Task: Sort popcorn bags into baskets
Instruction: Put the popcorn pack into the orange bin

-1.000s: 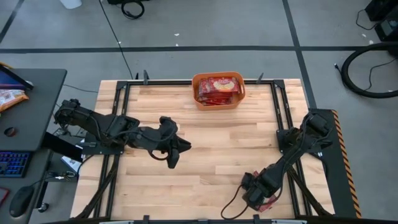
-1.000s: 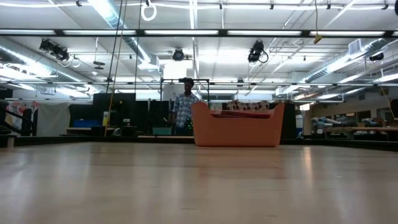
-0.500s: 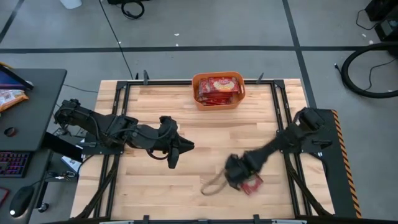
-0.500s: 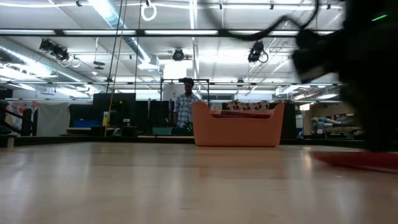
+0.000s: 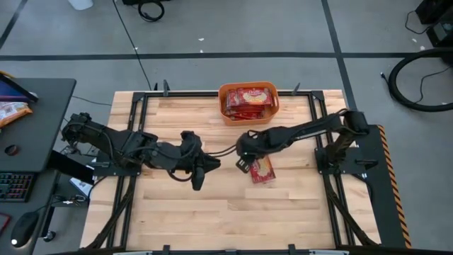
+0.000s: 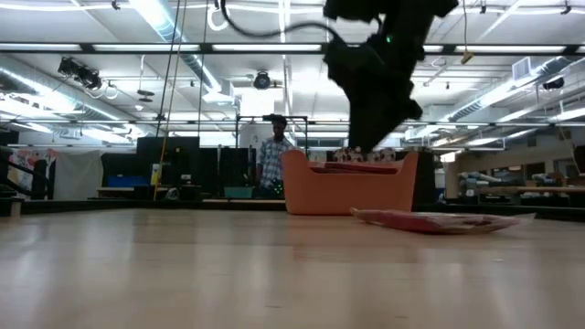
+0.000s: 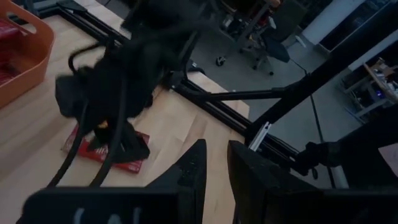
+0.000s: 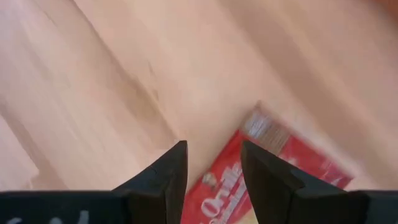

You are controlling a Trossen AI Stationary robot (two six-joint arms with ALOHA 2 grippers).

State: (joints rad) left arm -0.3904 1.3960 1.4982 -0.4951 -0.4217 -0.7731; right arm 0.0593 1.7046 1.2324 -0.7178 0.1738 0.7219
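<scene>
one popcorn bag (image 5: 262, 170) lies on the table (image 5: 297, 205); others fill one basket (image 5: 248, 115).

A pale wooden table (image 5: 177, 212) sits in a black metal frame (image 5: 317, 113) on a grey floor crossed by dark lines. Left of the table stands a dark desk (image 5: 28, 120) carrying a keyboard (image 5: 14, 188) and a mouse (image 5: 25, 228). Beyond the table's far edge, a person in a checked shirt (image 6: 271, 164) stands under ceiling strip lights (image 6: 164, 23).

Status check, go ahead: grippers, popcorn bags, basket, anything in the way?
Right gripper open above loose popcorn bag lying flat mid-table. Left gripper idle, open. Orange basket holds other bags. Path looks clear.
</scene>
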